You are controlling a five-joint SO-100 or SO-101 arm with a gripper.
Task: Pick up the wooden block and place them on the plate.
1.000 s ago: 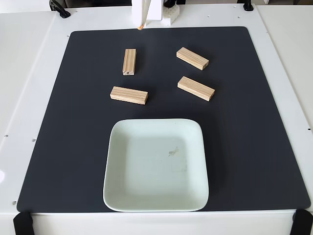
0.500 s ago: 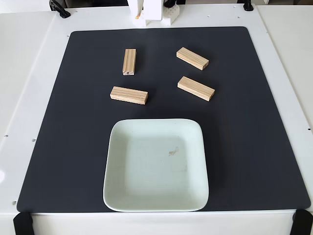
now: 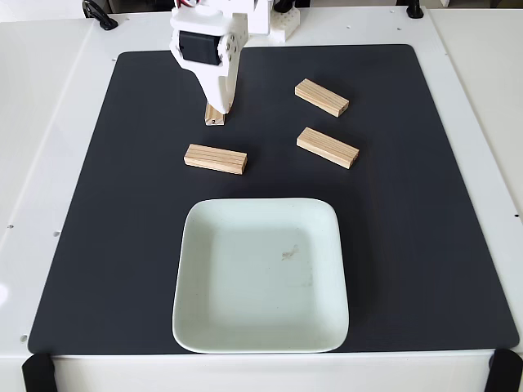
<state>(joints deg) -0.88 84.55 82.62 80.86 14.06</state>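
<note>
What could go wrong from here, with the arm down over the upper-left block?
The gripper covers most of the upper-left block, and its jaws are hidden in the fixed view; an off-centre approach could push that block along the black mat instead of grasping it. The block just below lies close by, so a low carry toward the plate might clip it. The grip itself cannot be judged.

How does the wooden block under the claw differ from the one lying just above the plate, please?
The light pine block under the white claw points lengthwise up the black mat and is largely covered, while the light pine block nearest the pale mint square plate lies crosswise and fully exposed. The first also sits farther from the plate. Both rest on the mat.
</note>
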